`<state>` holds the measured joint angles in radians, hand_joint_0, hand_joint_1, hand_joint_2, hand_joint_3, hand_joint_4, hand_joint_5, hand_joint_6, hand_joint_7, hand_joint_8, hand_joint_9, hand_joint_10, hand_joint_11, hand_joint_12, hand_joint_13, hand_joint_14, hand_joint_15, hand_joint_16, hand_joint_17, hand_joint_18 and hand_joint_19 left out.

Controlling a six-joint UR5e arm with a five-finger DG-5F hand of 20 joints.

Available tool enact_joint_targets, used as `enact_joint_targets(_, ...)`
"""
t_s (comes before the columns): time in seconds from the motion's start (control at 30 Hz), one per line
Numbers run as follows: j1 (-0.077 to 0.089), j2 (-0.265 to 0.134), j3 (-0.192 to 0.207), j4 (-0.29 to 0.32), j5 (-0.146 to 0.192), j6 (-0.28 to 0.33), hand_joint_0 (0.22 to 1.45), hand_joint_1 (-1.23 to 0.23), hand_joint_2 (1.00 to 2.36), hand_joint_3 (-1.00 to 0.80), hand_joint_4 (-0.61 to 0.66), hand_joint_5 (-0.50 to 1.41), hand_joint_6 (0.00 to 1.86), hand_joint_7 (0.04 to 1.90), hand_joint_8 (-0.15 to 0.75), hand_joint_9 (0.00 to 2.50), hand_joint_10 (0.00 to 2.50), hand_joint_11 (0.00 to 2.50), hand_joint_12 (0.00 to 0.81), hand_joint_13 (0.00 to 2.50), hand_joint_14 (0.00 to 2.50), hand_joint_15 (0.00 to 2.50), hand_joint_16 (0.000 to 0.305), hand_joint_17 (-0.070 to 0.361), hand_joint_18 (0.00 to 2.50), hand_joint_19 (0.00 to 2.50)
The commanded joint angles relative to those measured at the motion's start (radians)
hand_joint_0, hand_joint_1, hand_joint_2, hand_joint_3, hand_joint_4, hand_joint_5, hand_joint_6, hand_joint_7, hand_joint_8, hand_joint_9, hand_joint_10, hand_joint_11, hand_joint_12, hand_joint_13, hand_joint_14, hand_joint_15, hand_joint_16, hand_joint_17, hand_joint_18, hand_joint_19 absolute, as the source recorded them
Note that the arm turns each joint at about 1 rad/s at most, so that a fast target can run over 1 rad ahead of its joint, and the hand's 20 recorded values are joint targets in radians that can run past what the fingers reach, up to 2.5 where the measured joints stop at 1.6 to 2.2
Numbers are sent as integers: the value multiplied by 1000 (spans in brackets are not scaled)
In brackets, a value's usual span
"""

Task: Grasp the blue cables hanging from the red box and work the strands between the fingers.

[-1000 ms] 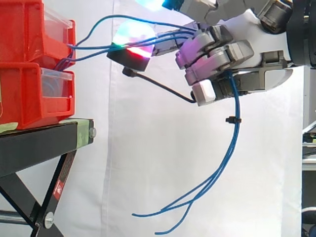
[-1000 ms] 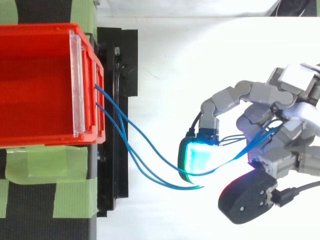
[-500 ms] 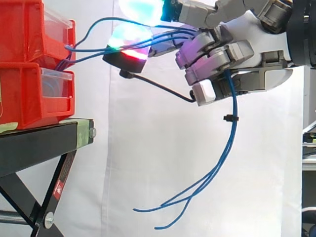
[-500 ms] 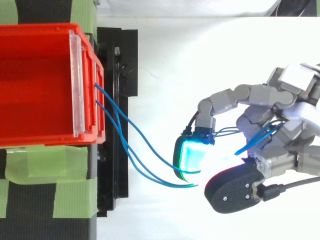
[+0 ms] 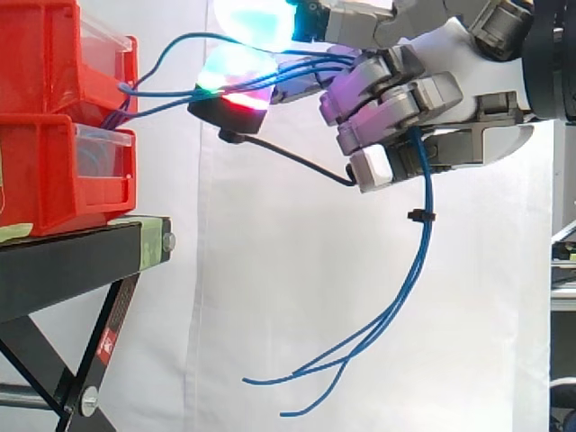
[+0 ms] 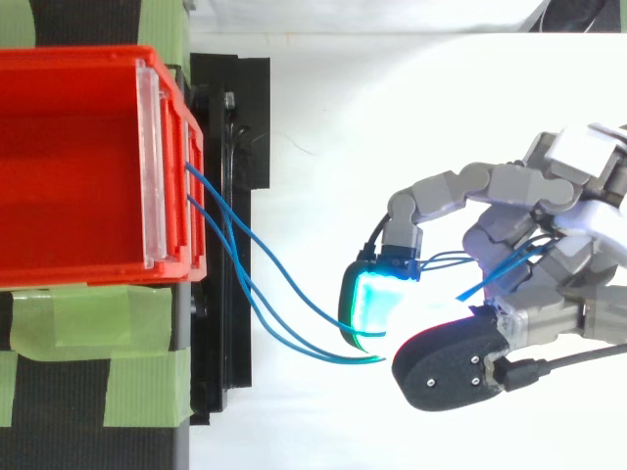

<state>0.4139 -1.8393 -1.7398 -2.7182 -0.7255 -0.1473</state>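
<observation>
Thin blue cables (image 5: 162, 56) leave the front of the lower red box and run right into my hand (image 5: 450, 99). The hand's fingers are curled round the strands, which thread between them. Below the hand the cables (image 5: 416, 270) hang down, bound by a small black tie (image 5: 417, 216), and end in loose tips near the bottom. From above, the cables (image 6: 265, 294) sag from the red box (image 6: 88, 157) to my hand (image 6: 549, 255), passing over a cyan-glowing fingertip (image 6: 372, 304) and beside a dark pad (image 6: 451, 367).
Two red bins are stacked on a black stand (image 5: 81, 261) with green tape on its top. The lower bin (image 5: 63, 171) has a clear front insert. A white curtain hangs behind. A black rail (image 6: 230, 245) runs along the stand's edge in the top view.
The thumb's dark pad has swung left toward the cyan fingertip, narrowing the gap. The cyan fingertip came down in the side view. The hanging strands swayed slightly.
</observation>
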Motion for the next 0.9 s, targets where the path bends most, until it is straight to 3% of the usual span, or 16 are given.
enact_joint_targets(0.0,0,0,-1,0,0,0,886,-753,1016,-502,160,297,712,1073,492,1274,2500,2461,646,1785,2500,1407,248,186,2421,512)
enact_joint_targets(0.23,0,0,0,0,0,0,922,-796,1016,-331,143,213,839,991,492,1274,2500,2461,646,1785,2500,1407,248,186,2421,512)
enact_joint_targets(0.4,0,0,0,0,0,0,958,-814,1016,-313,125,193,864,963,492,1274,2500,2461,646,1785,2500,1407,248,186,2421,512)
enact_joint_targets(0.87,-1,0,-1,0,0,0,1216,-792,1017,-140,84,116,1070,878,492,1274,2500,2461,646,1785,2500,1407,248,186,2421,512)
